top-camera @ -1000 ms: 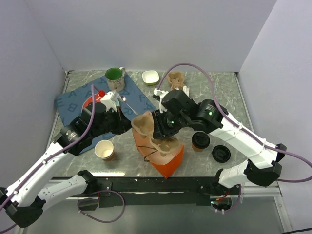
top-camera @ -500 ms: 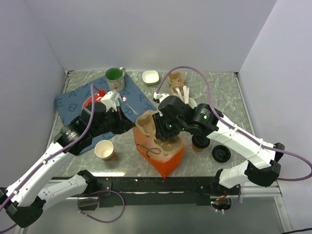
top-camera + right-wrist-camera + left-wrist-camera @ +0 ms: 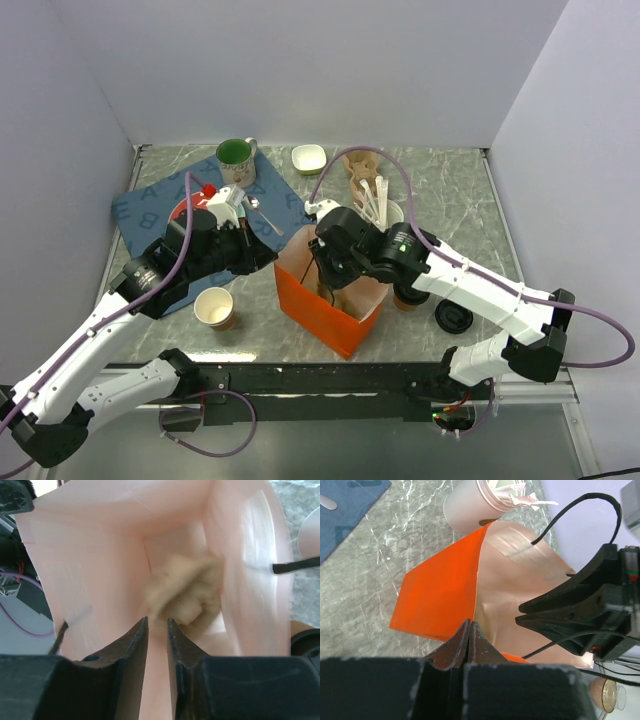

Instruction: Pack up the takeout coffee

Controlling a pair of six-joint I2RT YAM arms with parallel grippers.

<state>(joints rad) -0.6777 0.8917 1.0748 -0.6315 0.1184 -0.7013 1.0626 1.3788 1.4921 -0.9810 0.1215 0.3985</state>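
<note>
The takeout coffee [image 3: 404,297], a brown cup with a black lid, stands right of the orange bag [image 3: 325,310], mostly hidden under my right arm. Its lid edge shows in the right wrist view [image 3: 307,647]. My left gripper [image 3: 272,256] is shut on the bag's left rim [image 3: 476,600], with its fingertips [image 3: 470,626] pinching the paper. My right gripper [image 3: 336,284] reaches down inside the bag. Its jaws [image 3: 157,622] stand a narrow gap apart. A blurred tan pulp cup carrier [image 3: 187,592] lies just beyond the tips on the bag's bottom.
A loose black lid [image 3: 453,317] lies right of the coffee. A lidless tan cup [image 3: 215,308] stands left of the bag. A cup of stirrers [image 3: 380,207], a green mug [image 3: 235,155], a white bowl [image 3: 309,158] and a blue mat [image 3: 150,205] lie behind.
My right gripper has lowered the tan carrier from above the bag down into it. The bag now stands open and upright. My left gripper has kept its hold on the rim.
</note>
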